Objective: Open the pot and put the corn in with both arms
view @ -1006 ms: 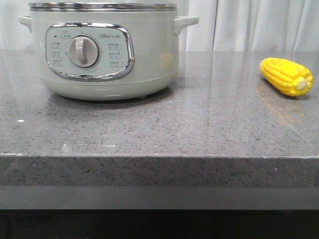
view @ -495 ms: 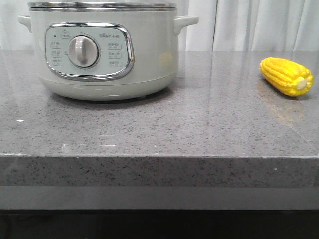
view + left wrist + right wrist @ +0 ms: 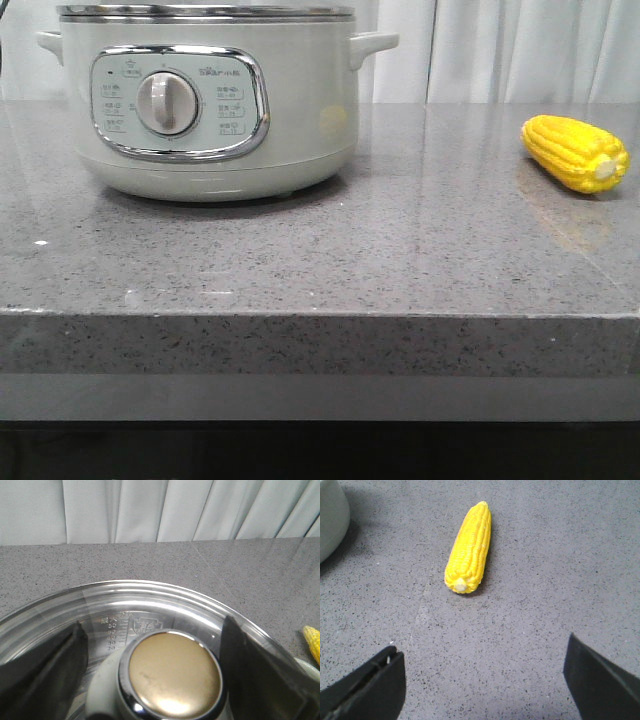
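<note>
The round pale grey-green pot [image 3: 205, 105], with chrome-framed panel, silver dial and unreadable small print, sits on the speckled grey stone counter [image 3: 330, 260]. The left gripper [image 3: 165, 680] straddles its brass-topped glass lid knob [image 3: 172, 672], spread wide, untouching. The kernelled yellow corn [image 3: 468, 547] lies far right; the right gripper [image 3: 485, 680] gapes, empty.

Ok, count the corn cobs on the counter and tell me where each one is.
1: the corn lies on the grey counter, well to the right of the pot. The pot's inside is not visible.

The pot's [image 3: 210, 100] panel print is too small to read.
</note>
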Controlling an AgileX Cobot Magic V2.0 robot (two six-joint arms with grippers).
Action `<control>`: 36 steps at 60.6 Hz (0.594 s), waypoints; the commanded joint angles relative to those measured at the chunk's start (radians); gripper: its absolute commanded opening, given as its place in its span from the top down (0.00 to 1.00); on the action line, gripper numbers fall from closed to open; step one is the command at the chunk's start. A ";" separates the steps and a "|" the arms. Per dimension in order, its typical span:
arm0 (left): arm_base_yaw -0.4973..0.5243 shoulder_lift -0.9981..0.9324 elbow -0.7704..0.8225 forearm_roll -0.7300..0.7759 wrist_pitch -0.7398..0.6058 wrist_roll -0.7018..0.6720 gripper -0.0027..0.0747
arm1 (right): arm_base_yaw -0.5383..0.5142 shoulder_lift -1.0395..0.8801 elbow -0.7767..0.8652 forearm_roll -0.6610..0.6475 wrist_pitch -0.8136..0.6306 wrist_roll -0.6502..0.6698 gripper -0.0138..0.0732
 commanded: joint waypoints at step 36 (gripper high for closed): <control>-0.009 -0.062 -0.070 -0.010 -0.055 -0.002 0.72 | -0.007 0.006 -0.027 -0.012 -0.063 -0.004 0.09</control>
